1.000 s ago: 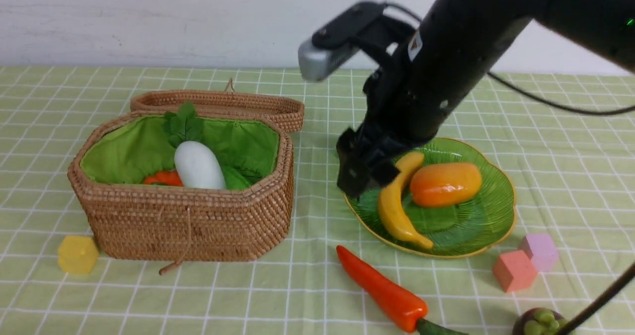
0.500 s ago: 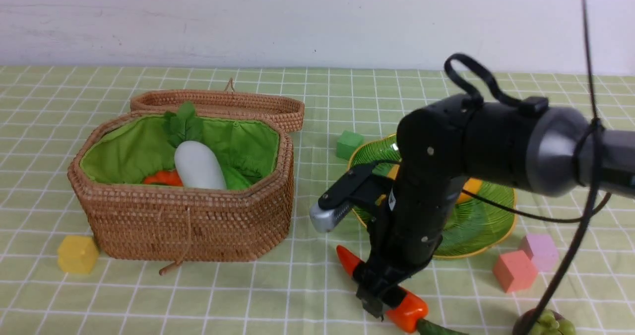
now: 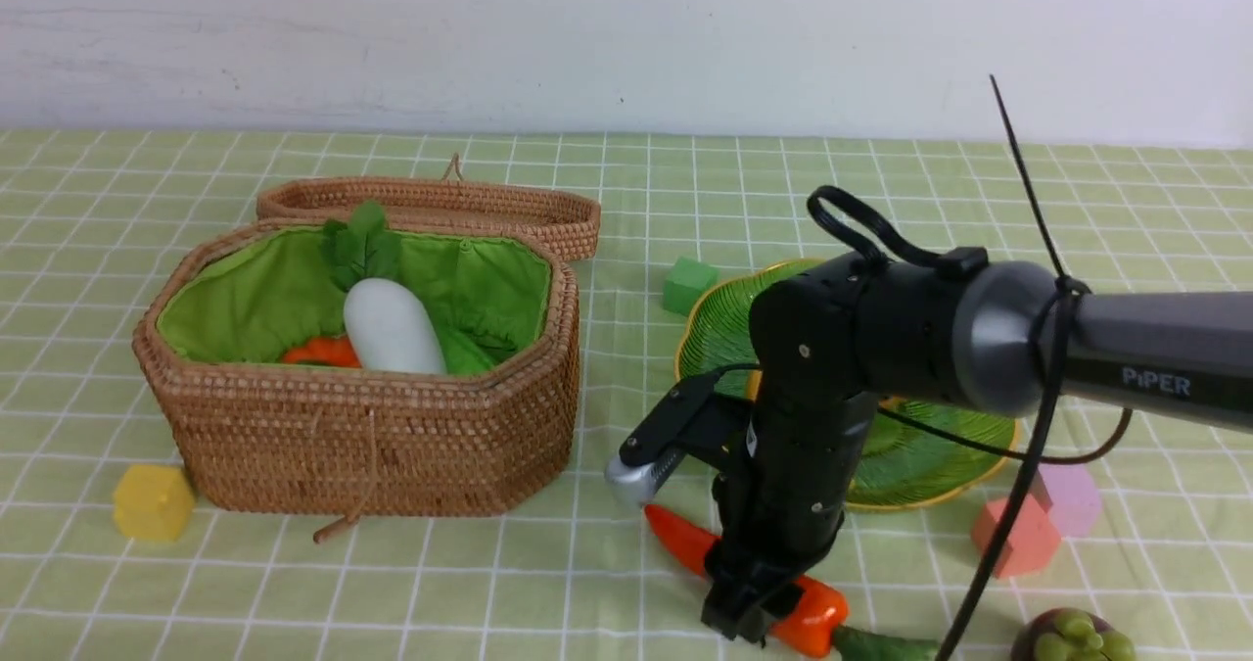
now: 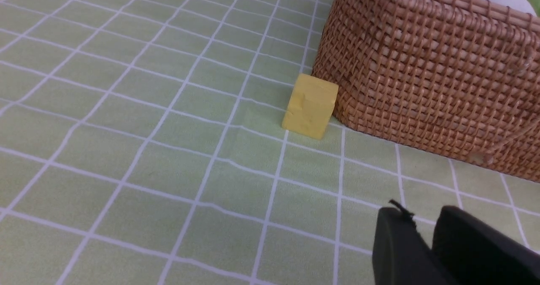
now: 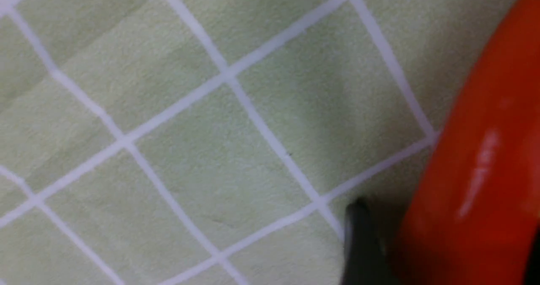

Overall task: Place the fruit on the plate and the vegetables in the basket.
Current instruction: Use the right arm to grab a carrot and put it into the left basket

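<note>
Since a second ago the right arm has swung from over the plate (image 3: 940, 446) down to the near side of the table, and the right gripper (image 3: 749, 610) now sits astride the chili (image 3: 817, 614), fingers closing on it. I cannot tell if the grip is firm yet. The left gripper (image 4: 426, 247) hovers nearly shut, holding nothing, near the basket (image 3: 392, 446).

A good grasp, I think, takes the thick middle, across the length. The chili lies near-right, long axis from far-left tip to near-right green stem.

I see a pale green checked tablecloth (image 3: 626, 171) carrying small foam cubes: yellow foam cube (image 3: 153, 501), green foam cube (image 3: 688, 285), salmon-pink foam cube (image 3: 1018, 536), lilac foam cube (image 3: 1070, 497).
</note>
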You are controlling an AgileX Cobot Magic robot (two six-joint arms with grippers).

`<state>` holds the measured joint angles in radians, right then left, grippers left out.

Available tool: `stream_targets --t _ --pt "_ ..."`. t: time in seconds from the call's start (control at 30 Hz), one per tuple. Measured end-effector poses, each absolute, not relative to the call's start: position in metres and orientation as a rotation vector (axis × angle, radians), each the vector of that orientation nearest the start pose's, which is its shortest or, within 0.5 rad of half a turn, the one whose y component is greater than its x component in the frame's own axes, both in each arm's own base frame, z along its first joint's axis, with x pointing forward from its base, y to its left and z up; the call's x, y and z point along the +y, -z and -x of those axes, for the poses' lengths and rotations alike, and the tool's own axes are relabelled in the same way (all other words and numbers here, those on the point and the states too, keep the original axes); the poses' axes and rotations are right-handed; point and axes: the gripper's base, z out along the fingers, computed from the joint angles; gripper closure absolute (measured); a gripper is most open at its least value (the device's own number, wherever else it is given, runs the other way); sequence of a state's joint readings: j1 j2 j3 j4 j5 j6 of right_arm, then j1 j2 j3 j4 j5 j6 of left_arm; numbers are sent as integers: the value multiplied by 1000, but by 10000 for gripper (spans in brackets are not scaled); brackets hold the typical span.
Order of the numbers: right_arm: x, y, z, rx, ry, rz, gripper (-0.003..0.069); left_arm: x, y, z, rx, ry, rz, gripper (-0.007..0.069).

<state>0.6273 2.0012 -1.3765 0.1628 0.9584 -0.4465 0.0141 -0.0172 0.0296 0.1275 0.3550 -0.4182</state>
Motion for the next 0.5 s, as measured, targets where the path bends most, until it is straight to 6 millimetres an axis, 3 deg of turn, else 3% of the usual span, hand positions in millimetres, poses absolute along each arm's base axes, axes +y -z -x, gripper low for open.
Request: stream_targets --t 0.1,0.17,0.23,0.37,0.5 --pt "241 -169 -302 2731 -300 1466 327 5 -172 -53 1823 158 319 491" --pt "248 -187 -301 2697 -395 1476 327 5 -172 -53 1823 158 319 491" --pt "258 -215 -305 2587 -486 1476 327 5 -172 -53 1823 158 319 491" --pt "287 -297 -315 2207 -715 1421 327 5 -172 -53 1823 158 319 490" --pt "302 -353 -327 1897 -761 1292 327 5 -172 -53 1823 158 319 484"
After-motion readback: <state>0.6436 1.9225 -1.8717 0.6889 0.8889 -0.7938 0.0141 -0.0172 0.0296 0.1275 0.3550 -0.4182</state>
